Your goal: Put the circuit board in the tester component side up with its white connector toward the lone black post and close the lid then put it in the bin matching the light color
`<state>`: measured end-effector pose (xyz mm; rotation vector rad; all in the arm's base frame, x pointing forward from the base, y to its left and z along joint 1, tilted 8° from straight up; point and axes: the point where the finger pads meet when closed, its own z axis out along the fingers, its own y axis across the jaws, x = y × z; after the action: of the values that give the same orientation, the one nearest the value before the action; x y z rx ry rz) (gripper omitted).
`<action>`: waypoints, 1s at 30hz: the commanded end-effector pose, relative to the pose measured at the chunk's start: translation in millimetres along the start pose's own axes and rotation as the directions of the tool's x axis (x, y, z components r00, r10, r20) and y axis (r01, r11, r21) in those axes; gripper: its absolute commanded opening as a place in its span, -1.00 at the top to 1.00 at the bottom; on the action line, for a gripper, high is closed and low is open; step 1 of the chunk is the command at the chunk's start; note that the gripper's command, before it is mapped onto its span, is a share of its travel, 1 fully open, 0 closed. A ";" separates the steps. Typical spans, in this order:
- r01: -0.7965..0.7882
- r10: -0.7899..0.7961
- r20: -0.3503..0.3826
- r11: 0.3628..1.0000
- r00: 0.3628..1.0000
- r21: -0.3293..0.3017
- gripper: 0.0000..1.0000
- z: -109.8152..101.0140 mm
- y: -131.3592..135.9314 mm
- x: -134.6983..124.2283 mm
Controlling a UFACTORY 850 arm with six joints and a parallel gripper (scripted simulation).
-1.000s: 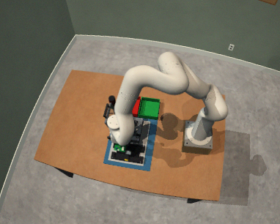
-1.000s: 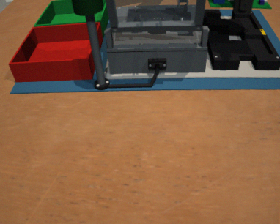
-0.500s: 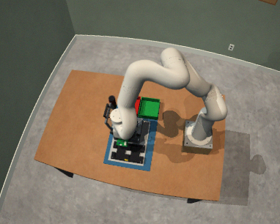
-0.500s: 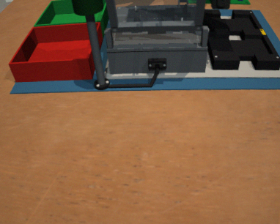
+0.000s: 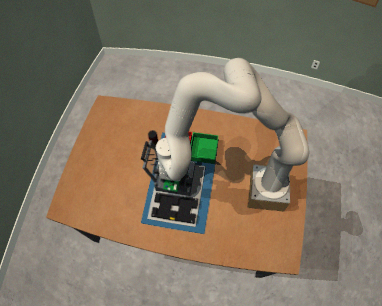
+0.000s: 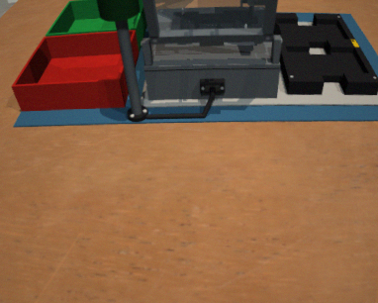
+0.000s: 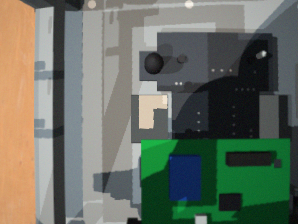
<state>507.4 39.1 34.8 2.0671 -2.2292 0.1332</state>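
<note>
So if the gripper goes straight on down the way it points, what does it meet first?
Probably the tester, its open bed directly below the gripper; the held circuit board would touch first. Height unclear.

two bins (image 6: 73, 74), one tester (image 6: 212, 81), one tray (image 6: 329, 54), one circuit board (image 7: 215, 180).

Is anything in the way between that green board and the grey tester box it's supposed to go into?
Nothing visible blocks it. The lid stands raised over the tester, and the wrist view shows the board above the tester's open bed, with nothing lying between them.
</note>
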 end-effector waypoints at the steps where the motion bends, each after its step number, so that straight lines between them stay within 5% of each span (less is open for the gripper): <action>1: 0.000 0.000 0.001 1.000 1.000 0.002 -0.58 -2.1 3.1 17.0; 30: 0.000 0.000 0.001 1.000 1.000 0.002 -0.58 -5.3 14.2 61.8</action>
<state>488.6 -17.9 47.0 2.0678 -2.2295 0.1335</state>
